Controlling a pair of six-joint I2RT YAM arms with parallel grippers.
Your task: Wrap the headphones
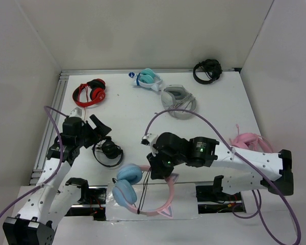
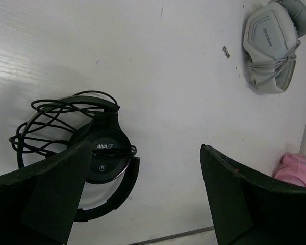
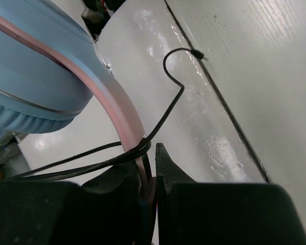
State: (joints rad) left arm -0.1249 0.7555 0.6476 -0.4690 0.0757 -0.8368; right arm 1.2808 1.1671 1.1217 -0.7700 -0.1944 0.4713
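Smooth, round light blue ear cups (image 1: 123, 195) side by side, joined by a thin pink headband (image 3: 123, 118) with two pointed cat ears, plus a fine black cable (image 3: 169, 104) curling into a hook over glossy, reflective white sheeting: the headphones (image 1: 137, 193), held in the air over the near edge of the table (image 1: 132, 120), between the two arm bases. Right at the right gripper (image 3: 152, 153): matte black fingers (image 3: 204, 209) pressed together, pinching the pink band with several strands of cable bunched against it, shown close up in the right wrist view. From above, right arm stretched leftward from its base, forearm low and nearly level, wrist bent down over the headband near the farther ear cup. Left gripper (image 2: 145, 149) spread wide, holding nothing, hovering over the table just beside a black headset (image 2: 101, 153) with a tangled cord. Left arm angled up and forward along the left side, apart from the headphones. Farther off on the finely ribbed white tabletop: grey padded headphones (image 2: 271, 46) and an all-pink pair (image 1: 250, 142).
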